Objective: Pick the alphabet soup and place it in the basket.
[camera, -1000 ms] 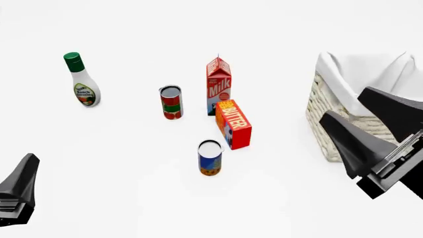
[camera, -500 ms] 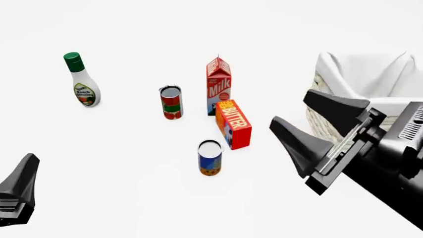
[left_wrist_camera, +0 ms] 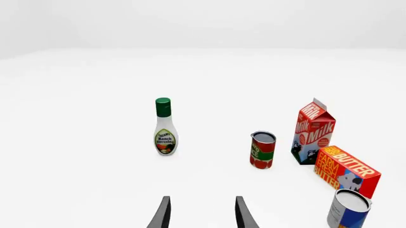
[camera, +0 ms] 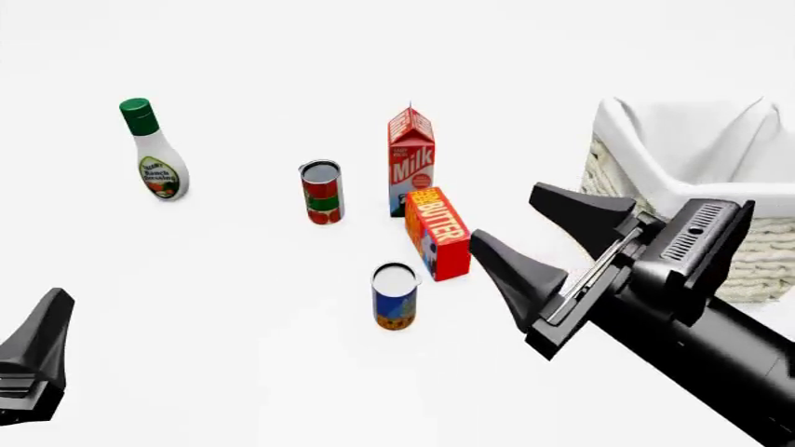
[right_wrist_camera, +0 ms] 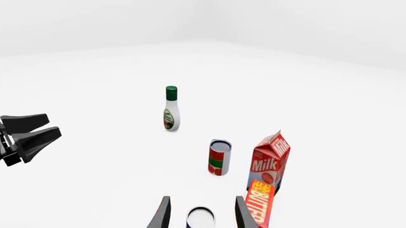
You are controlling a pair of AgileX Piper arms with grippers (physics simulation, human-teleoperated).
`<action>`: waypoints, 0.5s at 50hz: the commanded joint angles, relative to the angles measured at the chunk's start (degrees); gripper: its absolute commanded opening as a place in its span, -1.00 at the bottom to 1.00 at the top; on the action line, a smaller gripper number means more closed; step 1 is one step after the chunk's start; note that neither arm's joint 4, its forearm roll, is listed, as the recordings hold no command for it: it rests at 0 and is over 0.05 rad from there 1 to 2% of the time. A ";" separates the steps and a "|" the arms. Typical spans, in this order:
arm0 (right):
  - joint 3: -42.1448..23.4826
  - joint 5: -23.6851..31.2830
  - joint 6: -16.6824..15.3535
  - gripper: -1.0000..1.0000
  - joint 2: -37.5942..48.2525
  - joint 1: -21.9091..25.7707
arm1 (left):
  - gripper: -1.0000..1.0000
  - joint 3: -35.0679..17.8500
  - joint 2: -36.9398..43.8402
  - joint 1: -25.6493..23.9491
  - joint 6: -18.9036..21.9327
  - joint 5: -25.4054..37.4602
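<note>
From the left wrist camera, the left gripper (left_wrist_camera: 200,213) showed only two dark tapered fingertips with bare table between them, released and grasping nothing. Ahead stood a smooth white ranch dressing bottle (left_wrist_camera: 165,127) with a green cap, a red-and-green can (left_wrist_camera: 262,150), a gabled milk carton (left_wrist_camera: 312,133) and a boxy butter pack (left_wrist_camera: 345,170). The alphabet soup (left_wrist_camera: 347,209), a small blue-labelled cylinder with a pale top, stood at the edge of this view, well apart from those fingers.

In the front view, the soup can (camera: 395,296) stood upright on the table, just in front of the butter pack (camera: 440,232). The right gripper (camera: 537,235) hung to its right with jaws spread wide and empty, angled toward the can, apparently lining up for a grasp. The woven wicker basket (camera: 609,191), cloth folded over its rim, sat behind that arm. The left gripper (camera: 35,358) rested at the near left corner, idle.

The right wrist camera placed the soup's pale round lid (right_wrist_camera: 201,217) between the gripper's (right_wrist_camera: 201,213) parted fingers, though not yet touched as far as could be judged.
</note>
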 commanded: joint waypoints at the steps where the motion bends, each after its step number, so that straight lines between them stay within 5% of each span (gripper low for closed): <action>1: 0.27 -5.27 0.86 1.00 6.88 -0.37 | 1.00 0.00 0.00 0.00 0.00 0.00; 25: -0.63 -12.53 2.34 1.00 18.11 -0.82 | 1.00 0.00 0.00 0.00 0.00 0.00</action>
